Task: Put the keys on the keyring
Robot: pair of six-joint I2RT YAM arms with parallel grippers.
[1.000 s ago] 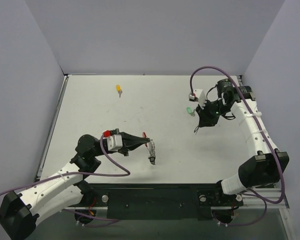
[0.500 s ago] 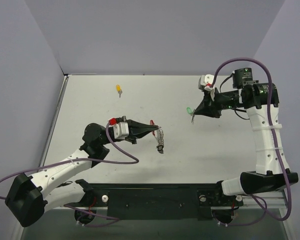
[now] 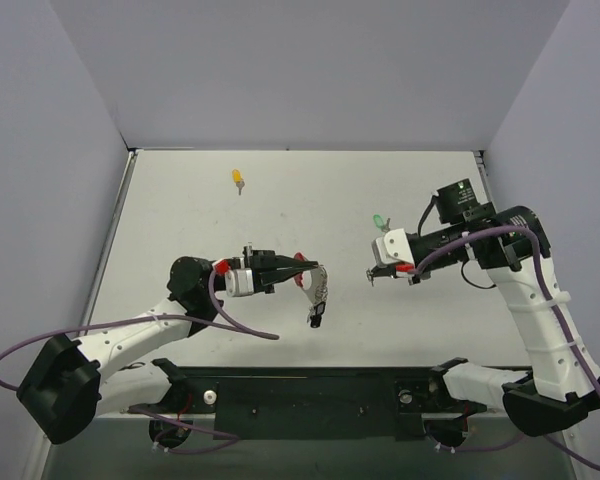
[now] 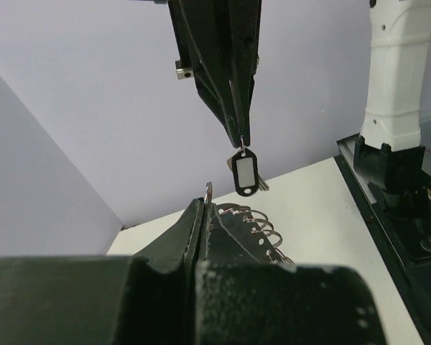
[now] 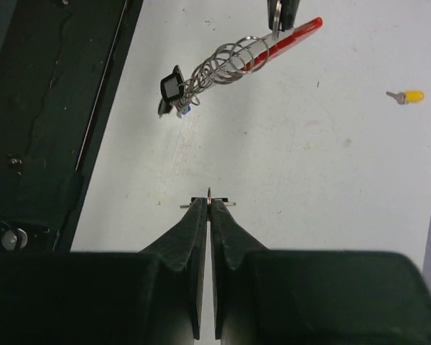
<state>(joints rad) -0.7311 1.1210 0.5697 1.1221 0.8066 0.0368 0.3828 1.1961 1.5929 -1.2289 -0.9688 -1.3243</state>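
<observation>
While the left claw (image 3: 300, 268) sits clenched near the centre of the top view, it grips the keyring (image 3: 320, 290) by its wire ring, with the red tag (image 3: 300, 257) right at the fingertips. From that grip a string of linked silvery rings droops toward the lower edge of the frame and ends in a small black piece (image 3: 315, 318). To the right of it, with a clear gap between, the right claw (image 3: 375, 273) points back at the left one and is clenched too. In the left wrist view a black-headed key (image 4: 244, 171) hangs from those tips by a thin silver bit, just above the left claw's own tips. In the right wrist view it shows only as a thin, edge-on sliver at the shut fingers. The green key (image 3: 378, 221) lies on the worktop (image 3: 180, 220) just above the right claw in the top view, apart from it. The yellow key (image 3: 238, 178) lies alone toward the upper left, well apart from both claws.
</observation>
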